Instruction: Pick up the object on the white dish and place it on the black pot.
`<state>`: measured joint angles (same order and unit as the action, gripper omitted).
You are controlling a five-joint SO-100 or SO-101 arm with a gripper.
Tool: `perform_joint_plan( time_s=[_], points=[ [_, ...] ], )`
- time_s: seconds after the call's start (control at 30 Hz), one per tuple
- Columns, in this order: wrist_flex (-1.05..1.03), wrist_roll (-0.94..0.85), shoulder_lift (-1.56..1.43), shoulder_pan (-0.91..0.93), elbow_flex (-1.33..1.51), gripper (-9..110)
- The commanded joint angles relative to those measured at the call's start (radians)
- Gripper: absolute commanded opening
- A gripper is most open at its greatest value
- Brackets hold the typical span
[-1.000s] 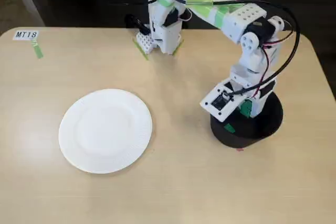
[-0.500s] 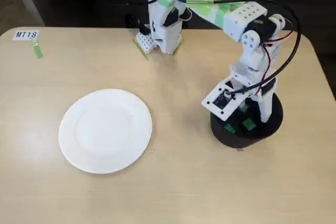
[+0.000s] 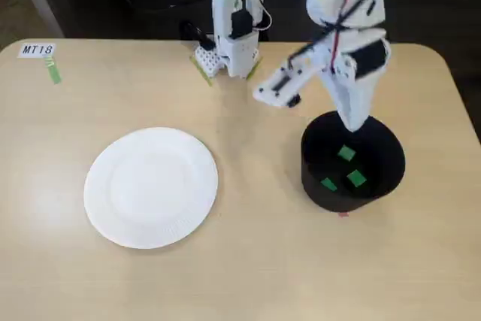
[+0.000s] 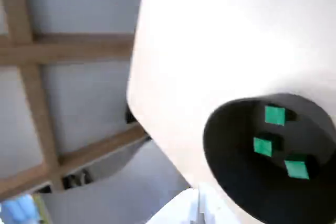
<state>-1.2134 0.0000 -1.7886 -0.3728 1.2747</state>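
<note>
I judge the object (image 3: 346, 153), lying in the black pot (image 3: 312, 178), light and rigid, best pinched across flat faces; gripper (image 3: 351, 124) shut, holding nothing.

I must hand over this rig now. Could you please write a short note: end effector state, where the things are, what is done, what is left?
End effector: raised above the black pot's back rim, holding nothing visible; it is fully shut.
White dish: empty, on the table left of the pot in the fixed view.
Three green blocks lie inside the pot.
Done: nothing remains on the dish.
Left: probably only retracting the arm.
</note>
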Motion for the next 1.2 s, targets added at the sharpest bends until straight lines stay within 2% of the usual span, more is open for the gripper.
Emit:
perform_joint_plan(
  time_s=[0.0,0.13,0.27,0.57,0.97,1.17],
  points=[
    [0.091,0.028,-0.258,0.140,0.207,0],
    [0.147,0.035,-0.492,0.305,0.436,0],
    [0.199,0.031,-0.667,0.388,0.650,0],
    [0.245,0.052,-1.065,0.388,1.155,0],
    [0.196,0.046,-1.542,0.385,1.628,0],
    [0.163,0.011,-1.542,0.382,1.723,0]
  ],
)
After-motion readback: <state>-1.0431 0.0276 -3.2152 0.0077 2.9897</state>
